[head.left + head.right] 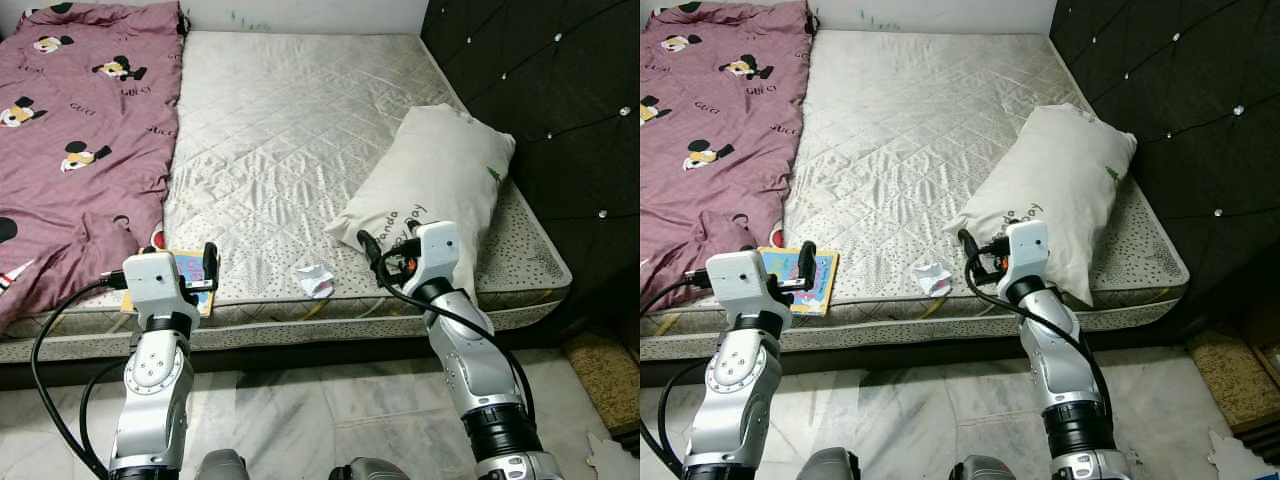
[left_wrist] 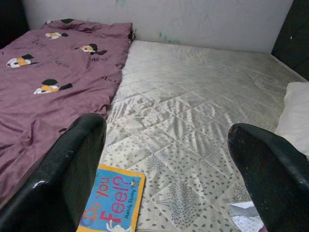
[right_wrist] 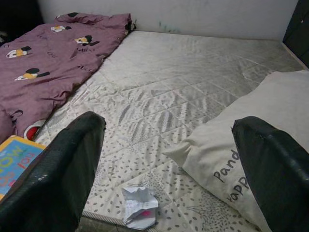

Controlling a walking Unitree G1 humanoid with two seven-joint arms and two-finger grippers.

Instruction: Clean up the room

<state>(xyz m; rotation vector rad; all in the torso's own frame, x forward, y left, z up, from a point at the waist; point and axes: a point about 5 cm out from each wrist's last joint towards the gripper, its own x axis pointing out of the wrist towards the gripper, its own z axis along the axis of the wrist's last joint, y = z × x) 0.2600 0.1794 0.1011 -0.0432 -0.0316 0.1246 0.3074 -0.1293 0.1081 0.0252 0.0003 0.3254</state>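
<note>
Ahead of me a bare quilted mattress (image 1: 290, 140) runs back to a pale wall, with a dark tufted headboard (image 1: 560, 90) along its right side and marble floor (image 1: 300, 410) at its foot. On the left of the mattress I see a maroon blanket (image 1: 70, 130) printed with cartoon mice, bunched up at its near end. Just beside that bunched end, at the front edge, lies a book (image 2: 113, 199) with a blue and orange cover that reads "Do You Feel?". My left gripper (image 1: 203, 272) hangs over it with its fingers (image 2: 67, 169) spread wide, holding nothing — from the head camera the arm covers part of the cover. Near the middle of the front edge sits a crumpled scrap (image 3: 139, 207), white with a pink patch; paper, I think, though the picture is too coarse to be sure. A white pillow (image 1: 440, 180) with dark lettering lies slanted on the right side, one end by the headboard, the other near the front edge. My right gripper (image 1: 372, 252) is held at the pillow's near corner, fingers (image 3: 65, 169) likewise wide apart and empty — the scrap lies between and below them in the wrist view.
</note>
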